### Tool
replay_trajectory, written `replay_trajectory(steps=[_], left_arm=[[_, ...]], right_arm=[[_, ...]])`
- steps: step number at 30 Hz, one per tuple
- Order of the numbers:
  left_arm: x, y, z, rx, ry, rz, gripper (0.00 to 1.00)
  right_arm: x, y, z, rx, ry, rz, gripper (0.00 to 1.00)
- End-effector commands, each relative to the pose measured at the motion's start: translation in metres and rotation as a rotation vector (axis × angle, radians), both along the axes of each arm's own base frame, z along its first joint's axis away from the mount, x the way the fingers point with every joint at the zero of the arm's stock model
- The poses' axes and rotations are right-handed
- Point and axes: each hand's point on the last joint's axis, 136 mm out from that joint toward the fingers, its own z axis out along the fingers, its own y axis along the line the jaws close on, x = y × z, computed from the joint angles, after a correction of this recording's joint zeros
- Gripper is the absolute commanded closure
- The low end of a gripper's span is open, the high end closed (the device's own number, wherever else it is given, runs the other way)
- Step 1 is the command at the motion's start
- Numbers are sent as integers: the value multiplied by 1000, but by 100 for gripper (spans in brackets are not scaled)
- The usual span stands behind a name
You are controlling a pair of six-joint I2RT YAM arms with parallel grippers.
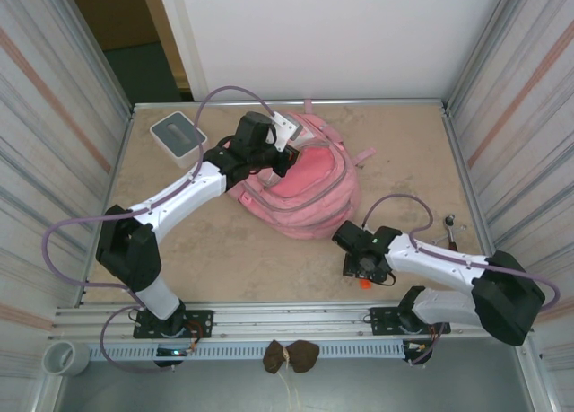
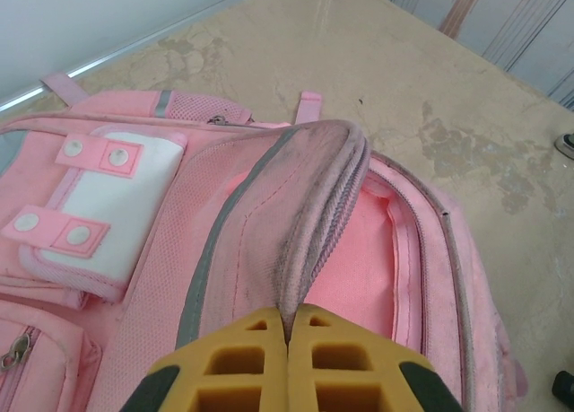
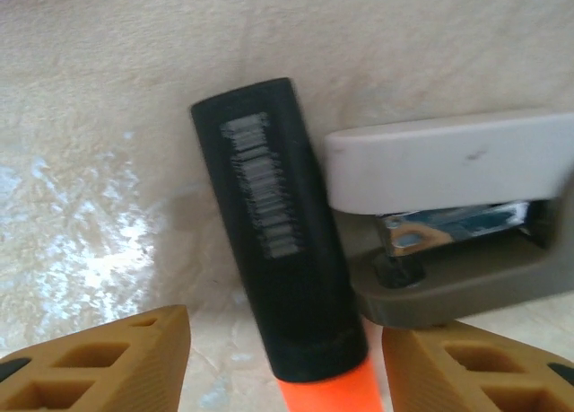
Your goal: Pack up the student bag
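Left gripper is pinching the student bag open while the right gripper is straddling a black marker.

The student bag, lying toward the middle of the far edge of the desk, is looking soft, light and floppy. Its raised zip rim is offering the firmest hold, and the left gripper is clamping it there, jaws closed on the fabric. By the near edge, the right gripper is gaping wide around the marker, with a grey stapler crowding it just beside. A grey-and-white box is sitting at the far left corner.
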Motion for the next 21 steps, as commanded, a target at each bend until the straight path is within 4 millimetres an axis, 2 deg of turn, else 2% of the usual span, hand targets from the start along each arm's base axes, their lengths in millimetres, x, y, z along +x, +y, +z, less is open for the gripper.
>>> replay_trajectory(steps=[1, 5, 10, 13, 16, 21], left_arm=[[3, 5, 34, -69, -80, 24, 100], [3, 6, 34, -64, -82, 24, 100], [3, 7, 33, -64, -82, 32, 100], [3, 5, 35, -71, -85, 28, 100], [4, 6, 40, -75, -90, 30, 100], [5, 3, 52, -92, -100, 24, 100]], right_arm=[[1, 7, -10, 20, 13, -3, 49], [3, 16, -12, 43, 14, 18, 63], [15, 41, 9, 108, -45, 84, 80], [29, 56, 36, 170, -114, 116, 82], [46, 69, 72, 258, -200, 127, 82], [90, 101, 138, 532, -347, 112, 83]])
